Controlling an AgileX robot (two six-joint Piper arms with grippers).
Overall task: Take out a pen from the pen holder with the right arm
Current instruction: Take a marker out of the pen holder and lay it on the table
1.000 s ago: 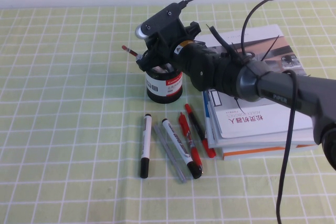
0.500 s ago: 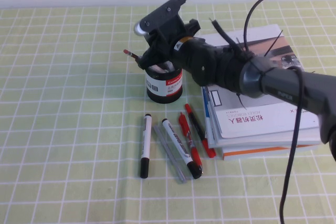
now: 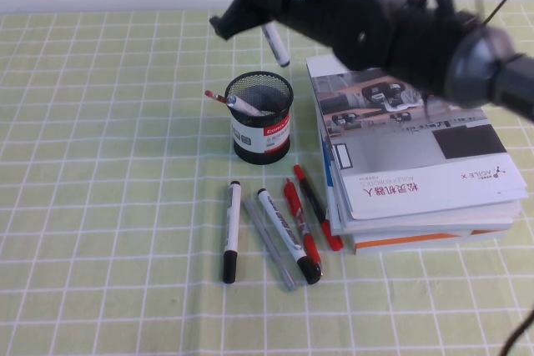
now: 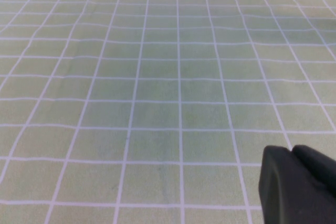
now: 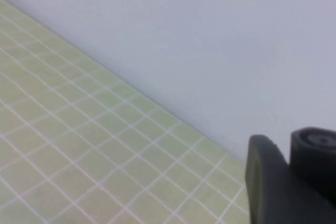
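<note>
The black mesh pen holder [image 3: 262,127] stands mid-table with a white marker [image 3: 244,106] and a red-tipped pencil [image 3: 215,97] leaning in it. High above and behind it, my right gripper [image 3: 260,16] is shut on a white pen with a dark tip [image 3: 277,49], which hangs clear of the holder. The right wrist view has one dark finger [image 5: 265,182] beside the pen's round black end [image 5: 316,141], with the wall behind. My left gripper [image 4: 294,182] hovers over bare checked cloth, its two fingers pressed together, holding nothing. The high view does not take it in.
Several pens lie on the green checked cloth in front of the holder: a black-and-white marker [image 3: 231,231], a grey pen [image 3: 269,243] and a red pen [image 3: 300,223]. A stack of books [image 3: 417,156] sits right of the holder. A white wall runs behind.
My right gripper has closed at the holder's mouth and risen up and back. The pen came with it, out of the holder.
</note>
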